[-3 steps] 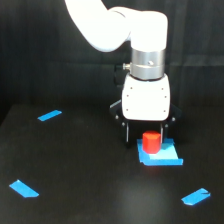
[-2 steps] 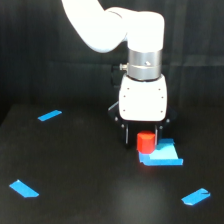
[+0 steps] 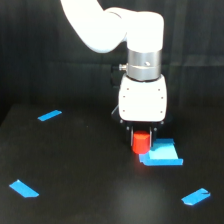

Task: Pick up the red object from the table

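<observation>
Gripper [image 3: 141, 141] is clasping the red object [image 3: 141, 142] between its fingers. Block is standing on the table at the blue square patch [image 3: 162, 155]'s left edge.

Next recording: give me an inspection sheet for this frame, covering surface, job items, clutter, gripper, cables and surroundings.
Surface: matte black table, no spills seen.
Job's things: red object between the fingers, at the left edge of the blue square patch; it is standing on the table.
Clutter: three blue tape strips, all apart from the patch.
Gripper: gripper pointing straight down, black fingers showing below the white housing, closed on the object.
Cables: nothing seen.
Surroundings: dark backdrop, nothing else seen.
</observation>
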### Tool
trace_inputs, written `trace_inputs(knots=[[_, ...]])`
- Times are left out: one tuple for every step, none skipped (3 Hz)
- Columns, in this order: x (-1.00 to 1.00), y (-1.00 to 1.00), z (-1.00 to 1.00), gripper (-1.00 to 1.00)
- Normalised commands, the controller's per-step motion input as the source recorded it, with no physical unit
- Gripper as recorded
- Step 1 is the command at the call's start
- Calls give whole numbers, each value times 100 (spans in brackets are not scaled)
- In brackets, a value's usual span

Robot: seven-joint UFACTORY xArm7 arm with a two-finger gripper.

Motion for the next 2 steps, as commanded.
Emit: trace_inputs(knots=[[-5, -11, 0, -96], [-33, -10, 100, -98]])
